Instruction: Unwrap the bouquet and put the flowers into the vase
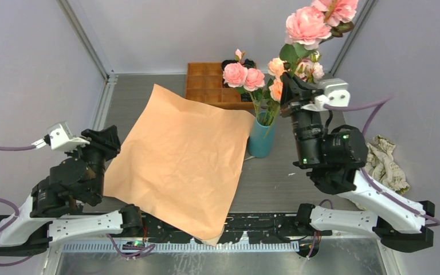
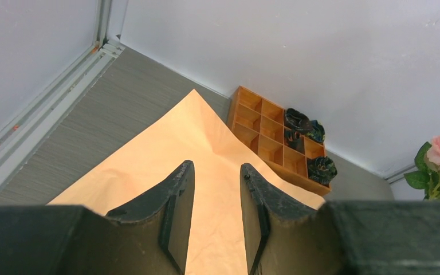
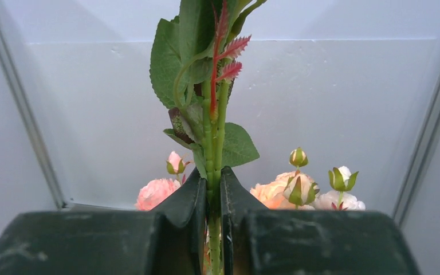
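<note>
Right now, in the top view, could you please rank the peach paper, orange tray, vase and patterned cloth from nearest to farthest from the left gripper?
1. Peach paper, beside the left gripper.
2. Orange tray, at the back.
3. Vase, right of the paper.
4. Patterned cloth, far right edge.

Left hand (image 2: 216, 172) raised, partly open; right hand (image 3: 213, 179) raised, pinched nearly shut.

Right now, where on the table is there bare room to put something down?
The table is bare in the back-left corner, between the paper and the left wall, and in front of the vase, between the paper and the right arm. Crowded: around the vase, where tray, flowers and the right hand gripping a flower stem meet.
</note>
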Motion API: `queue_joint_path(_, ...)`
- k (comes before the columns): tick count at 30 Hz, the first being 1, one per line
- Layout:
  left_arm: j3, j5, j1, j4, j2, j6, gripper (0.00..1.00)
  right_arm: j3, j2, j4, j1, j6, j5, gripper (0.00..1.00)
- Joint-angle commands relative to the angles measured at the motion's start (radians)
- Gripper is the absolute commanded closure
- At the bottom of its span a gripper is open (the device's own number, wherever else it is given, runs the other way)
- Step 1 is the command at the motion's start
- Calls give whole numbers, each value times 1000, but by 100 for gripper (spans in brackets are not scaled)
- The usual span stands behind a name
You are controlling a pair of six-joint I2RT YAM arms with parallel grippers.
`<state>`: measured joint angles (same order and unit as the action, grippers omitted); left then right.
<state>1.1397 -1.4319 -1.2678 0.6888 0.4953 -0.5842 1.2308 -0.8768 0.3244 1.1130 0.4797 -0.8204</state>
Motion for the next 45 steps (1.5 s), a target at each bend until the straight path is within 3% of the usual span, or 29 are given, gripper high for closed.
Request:
queue_joint_path(1, 25, -13, -1, -65, 48, 18, 64, -20, -81, 261, -4, 246, -44, 99)
queue_joint_path(5, 28, -8, -2, -78, 59, 27, 64, -30, -149, 359, -61, 288, -9, 99)
queue_joint_path(12, 15, -15, -1, -77, 39, 28, 65, -8, -207, 305, -224, 146, 71, 99)
queue_joint_path(18, 5, -35, -1, -77, 19, 35, 65, -37, -214, 293, -292, 58, 102, 99)
queue_joint_path(27, -2, -44, -1, -76, 15, 37, 65, -48, -232, 264, -305, -35, 136, 99)
queue_joint_path(40, -11, -46, -2, -86, 16, 38, 65, -202, -163, 217, -304, -170, 132, 99)
queue_joint_path(42, -11, -46, -1, -88, 23, 37, 65, -216, -151, 217, -306, -182, 135, 92)
queue_joint_path(45, -11, -43, -1, -92, 30, 37, 65, -237, -133, 217, -304, -190, 132, 69)
